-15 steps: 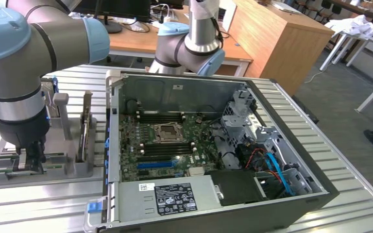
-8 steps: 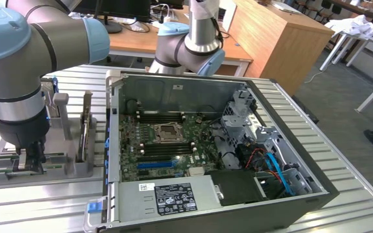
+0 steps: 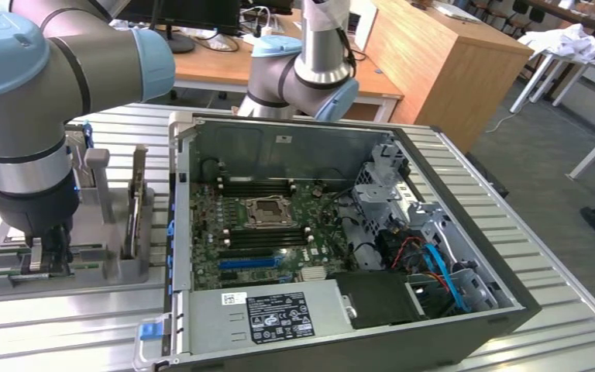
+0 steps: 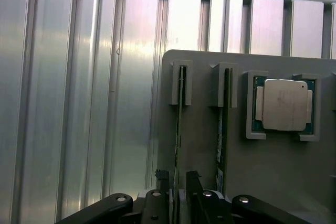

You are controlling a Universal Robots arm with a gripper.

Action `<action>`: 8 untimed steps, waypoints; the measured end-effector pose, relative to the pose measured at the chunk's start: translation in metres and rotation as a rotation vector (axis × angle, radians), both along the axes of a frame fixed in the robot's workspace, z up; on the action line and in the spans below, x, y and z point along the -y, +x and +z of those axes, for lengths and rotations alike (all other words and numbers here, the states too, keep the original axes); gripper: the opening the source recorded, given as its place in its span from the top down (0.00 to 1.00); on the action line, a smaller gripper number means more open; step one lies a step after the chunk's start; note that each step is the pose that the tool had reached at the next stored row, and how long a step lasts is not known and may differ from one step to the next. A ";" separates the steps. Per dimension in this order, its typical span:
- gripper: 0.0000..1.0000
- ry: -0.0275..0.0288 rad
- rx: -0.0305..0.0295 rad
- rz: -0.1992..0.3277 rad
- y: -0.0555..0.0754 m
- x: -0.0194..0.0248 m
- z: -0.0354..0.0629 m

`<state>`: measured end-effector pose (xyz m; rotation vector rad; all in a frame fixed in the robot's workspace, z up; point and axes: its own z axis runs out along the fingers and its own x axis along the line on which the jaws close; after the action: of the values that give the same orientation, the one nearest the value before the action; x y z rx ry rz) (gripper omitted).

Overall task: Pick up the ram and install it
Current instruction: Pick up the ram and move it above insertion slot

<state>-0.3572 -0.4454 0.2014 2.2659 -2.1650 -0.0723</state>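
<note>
Tool (image 4: 177, 181) at ram (image 4: 178, 124), grip unclear | ram on edge, long axis parallel w/ 2nd stick (image 4: 221, 129)

Arm's gripper (image 3: 47, 252) sits low over grey holder (image 3: 111, 271), exterior view's left. Open PC case (image 3: 276, 147) w/ mobo (image 3: 266, 232) to its right, both on ribbed metal table (image 3: 70, 333).

I'm counting two green sticks standing in one gray holder (image 4: 200, 148): the ram (image 4: 178, 124) and a second stick (image 4: 220, 129) beside it. I'm also seeing one processor chip (image 4: 284, 104) in that holder, and one open computer case (image 3: 245, 151) sitting on the one desk (image 4: 79, 103).
</note>
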 end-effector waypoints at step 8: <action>0.73 0.0000 0.0000 0.000 0.000 0.0006 0.0000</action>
<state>-0.3571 -0.4460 0.2013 2.2660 -2.1649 -0.0723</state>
